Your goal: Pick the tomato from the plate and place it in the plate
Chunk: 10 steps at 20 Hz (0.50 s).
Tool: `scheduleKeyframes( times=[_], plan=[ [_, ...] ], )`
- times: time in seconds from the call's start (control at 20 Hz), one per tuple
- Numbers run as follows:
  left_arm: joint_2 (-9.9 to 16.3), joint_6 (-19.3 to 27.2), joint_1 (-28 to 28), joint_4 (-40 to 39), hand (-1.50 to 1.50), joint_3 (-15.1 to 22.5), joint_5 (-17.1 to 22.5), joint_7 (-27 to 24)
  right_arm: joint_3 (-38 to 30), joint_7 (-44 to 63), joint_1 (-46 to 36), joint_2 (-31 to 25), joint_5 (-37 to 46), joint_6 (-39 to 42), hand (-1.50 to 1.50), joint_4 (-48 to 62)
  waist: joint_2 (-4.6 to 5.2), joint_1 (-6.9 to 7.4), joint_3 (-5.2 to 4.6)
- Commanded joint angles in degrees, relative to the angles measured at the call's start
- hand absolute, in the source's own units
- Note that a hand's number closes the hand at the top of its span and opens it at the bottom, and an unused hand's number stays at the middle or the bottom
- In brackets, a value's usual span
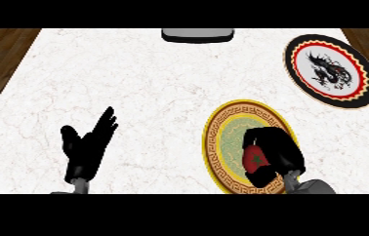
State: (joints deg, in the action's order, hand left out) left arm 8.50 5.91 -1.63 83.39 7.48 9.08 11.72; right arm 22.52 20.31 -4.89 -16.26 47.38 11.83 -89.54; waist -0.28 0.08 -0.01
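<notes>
A red tomato [254,160] lies on the gold-rimmed plate [225,127] at the lower right of the head view. My right hand [277,147] is over that plate, its fingers curled round the tomato and covering most of it. A second plate [329,70], black-rimmed with a dragon on white, sits at the far right with nothing on it. My left hand [85,149] rests open at the lower left, fingers up, away from both plates.
A grey rectangular object [196,34] sits at the counter's far edge, centre. The white marble counter [144,84] stretches between the hands. Wooden floor shows at the upper corners.
</notes>
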Motion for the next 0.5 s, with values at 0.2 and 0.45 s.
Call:
scheduleKeyframes(
  times=[0.2, 0.45],
  plan=[
    [-1.14, -0.71, 0.35, -1.52, 0.0, 1.03, -1.11, -0.16, -5.33, 17.87, -13.95, 12.99, 7.44, -5.04, 1.5, 12.16, 0.78, 1.57, -0.03],
    [-0.6, -1.47, 2.08, -0.04, 0.0, 1.52, -0.97, 2.14, -6.41, 29.4, -26.06, 16.06, 12.13, -18.99, 1.5, 20.24, 0.91, 2.99, 0.06]
  ],
)
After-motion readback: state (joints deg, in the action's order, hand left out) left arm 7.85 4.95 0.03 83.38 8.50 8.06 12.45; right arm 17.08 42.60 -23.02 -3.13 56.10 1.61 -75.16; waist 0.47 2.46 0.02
